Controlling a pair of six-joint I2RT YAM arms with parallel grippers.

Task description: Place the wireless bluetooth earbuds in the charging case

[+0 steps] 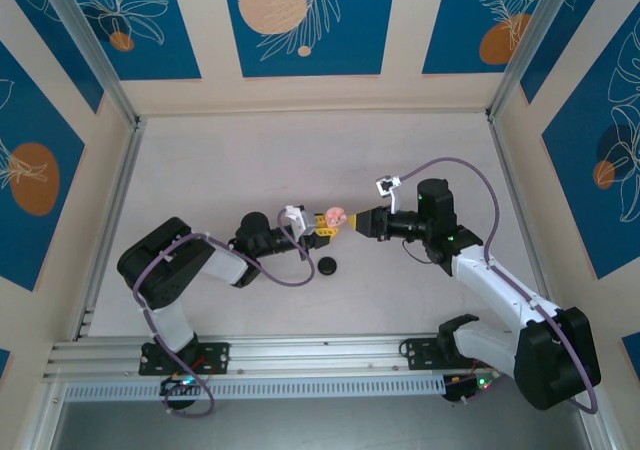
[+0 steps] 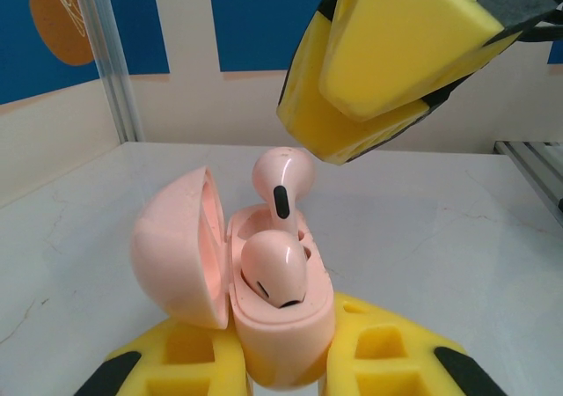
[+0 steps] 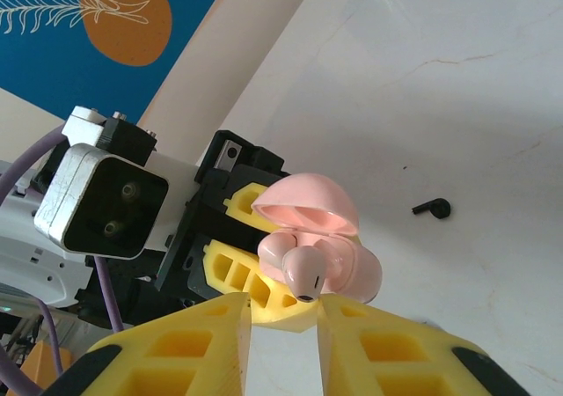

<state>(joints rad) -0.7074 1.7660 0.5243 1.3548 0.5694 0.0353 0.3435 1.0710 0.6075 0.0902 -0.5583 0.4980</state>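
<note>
At the centre of the table [image 1: 250, 160] — charging case [image 2: 290, 321] open, raised earbud [image 2: 283, 180] not yet home

Left gripper [image 2: 281, 374] is closed on the pink charging case from both sides. It holds the case off the table surface, with the lid [image 2: 180, 255] swung open to the left in its own wrist view. Seated earbud [image 2: 273, 273] lies fully down in the nearer socket. The raised earbud stands upright at the farther socket, stem entered, head well proud of the rim. Right gripper [image 3: 283, 317] hovers at this earbud with its jaws set narrow — whether the tips actually pinch it cannot be told.

Progress, as judged: roughly half complete. One earbud is home; the other is started and needs pressing down until level with its neighbour, after which the lid may need shutting.

Count: earbuds, three, two pink and one black on the table; case, one; grippers, two; black round disc [image 1: 327, 264], one, lying on the table near the case but apart from it, toward the arm bases
</note>
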